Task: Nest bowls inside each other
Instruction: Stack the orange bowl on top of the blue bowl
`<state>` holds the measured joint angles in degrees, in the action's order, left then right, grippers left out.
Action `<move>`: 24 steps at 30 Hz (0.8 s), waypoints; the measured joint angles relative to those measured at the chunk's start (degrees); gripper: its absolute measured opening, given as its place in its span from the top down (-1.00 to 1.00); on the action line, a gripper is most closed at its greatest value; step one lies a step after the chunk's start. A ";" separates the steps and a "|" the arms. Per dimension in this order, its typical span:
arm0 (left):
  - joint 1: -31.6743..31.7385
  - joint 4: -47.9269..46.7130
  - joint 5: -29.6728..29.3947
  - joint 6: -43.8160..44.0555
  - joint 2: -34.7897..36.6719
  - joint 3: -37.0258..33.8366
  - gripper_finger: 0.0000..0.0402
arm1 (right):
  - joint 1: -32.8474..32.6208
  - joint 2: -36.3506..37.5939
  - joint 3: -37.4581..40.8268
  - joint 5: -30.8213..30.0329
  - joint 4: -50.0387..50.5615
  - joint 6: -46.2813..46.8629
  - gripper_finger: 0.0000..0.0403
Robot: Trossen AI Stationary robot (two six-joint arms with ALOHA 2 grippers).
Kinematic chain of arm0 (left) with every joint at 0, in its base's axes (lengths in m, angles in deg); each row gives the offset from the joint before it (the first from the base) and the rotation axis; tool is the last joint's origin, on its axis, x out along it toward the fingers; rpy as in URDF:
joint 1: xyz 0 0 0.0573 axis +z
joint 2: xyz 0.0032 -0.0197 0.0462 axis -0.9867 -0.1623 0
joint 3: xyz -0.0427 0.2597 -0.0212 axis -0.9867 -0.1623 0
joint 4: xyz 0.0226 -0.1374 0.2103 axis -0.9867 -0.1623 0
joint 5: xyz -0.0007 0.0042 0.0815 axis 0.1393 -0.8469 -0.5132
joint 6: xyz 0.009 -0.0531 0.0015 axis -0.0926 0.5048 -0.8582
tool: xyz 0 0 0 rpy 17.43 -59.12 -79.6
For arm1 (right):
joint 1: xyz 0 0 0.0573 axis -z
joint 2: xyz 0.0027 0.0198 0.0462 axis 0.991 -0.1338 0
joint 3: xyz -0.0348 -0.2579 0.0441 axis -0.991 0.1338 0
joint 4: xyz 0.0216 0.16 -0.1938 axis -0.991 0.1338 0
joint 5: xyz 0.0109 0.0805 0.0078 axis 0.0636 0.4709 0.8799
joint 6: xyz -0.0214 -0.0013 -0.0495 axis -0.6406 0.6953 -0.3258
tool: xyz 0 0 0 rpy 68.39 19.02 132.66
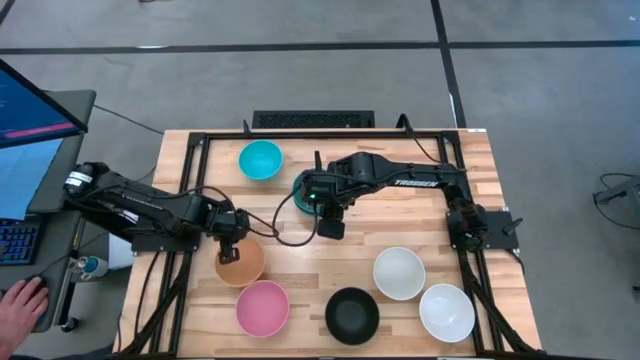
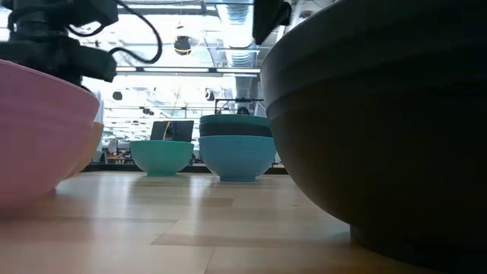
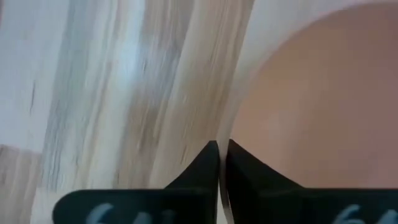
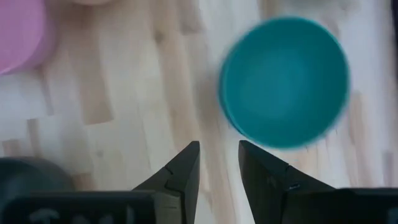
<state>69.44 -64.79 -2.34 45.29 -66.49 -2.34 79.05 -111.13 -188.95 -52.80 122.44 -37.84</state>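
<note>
Left gripper (image 1: pixel 232 250) jaws pinching orange bowl (image 1: pixel 246 266) rim; right gripper (image 1: pixel 328 226) jaws spread, empty.

A wooden table (image 1: pixel 300 270) edged by a black frame (image 1: pixel 300 134) stands on grey floor, with a monitor (image 1: pixel 35 105), a keyboard (image 1: pixel 15 243) and a person's hand (image 1: pixel 20 305) beside it.

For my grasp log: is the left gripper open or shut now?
Shut. The left gripper has its fingers pressed together on the orange bowl's rim.
</note>
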 joint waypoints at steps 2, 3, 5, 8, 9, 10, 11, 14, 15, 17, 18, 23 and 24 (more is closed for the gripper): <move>0.72 2.19 -0.65 0.06 0.00 1.91 0.98 | 0.60 0.20 0.04 -3.90 3.28 2.84 0.34; 1.40 3.00 -0.99 -0.03 -0.02 3.64 0.99 | 0.99 0.55 0.17 -6.25 3.70 3.83 0.34; 3.38 2.80 -3.22 -0.57 -0.36 7.84 0.99 | 1.64 2.09 0.63 -10.08 2.44 4.40 0.34; 6.93 -2.70 -8.51 -0.51 -2.24 15.62 0.99 | 2.54 5.25 0.47 -13.56 2.43 4.45 0.33; 8.16 -4.64 -10.25 -0.69 -3.11 18.83 0.99 | 2.99 6.30 0.47 -14.47 2.84 4.45 0.33; 9.40 -5.95 -11.56 -1.20 -4.14 21.89 0.99 | 3.58 7.23 0.74 -14.93 3.35 4.45 0.34; 10.80 -7.32 -12.52 -2.25 -5.61 25.25 0.99 | 4.22 8.10 1.08 -15.29 3.12 4.45 0.34; 14.90 -11.37 -12.84 -5.42 -10.95 34.24 1.00 | 6.37 12.03 1.11 -15.31 3.16 4.46 0.34; 16.10 -11.80 -12.23 -5.55 -13.06 37.18 1.00 | 7.03 13.56 1.07 -14.98 3.15 4.47 0.34; 18.45 -11.34 -9.11 -5.75 -17.17 42.27 1.00 | 7.94 16.27 1.01 -13.56 3.16 4.01 0.34; 19.31 -10.74 -7.63 -6.84 -18.99 44.47 1.00 | 8.19 17.31 1.01 -12.60 3.14 3.08 0.34; 22.83 -8.01 -6.74 -12.05 -25.88 53.07 1.00 | 8.27 22.47 1.07 -6.36 3.15 0.94 0.34; 23.58 -8.01 -6.46 -12.21 -26.68 54.06 1.00 | 8.27 23.68 1.07 -5.52 3.14 0.72 0.34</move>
<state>93.02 -72.79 -8.80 33.07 -93.17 51.72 87.32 -87.45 -187.87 -58.32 125.58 -37.11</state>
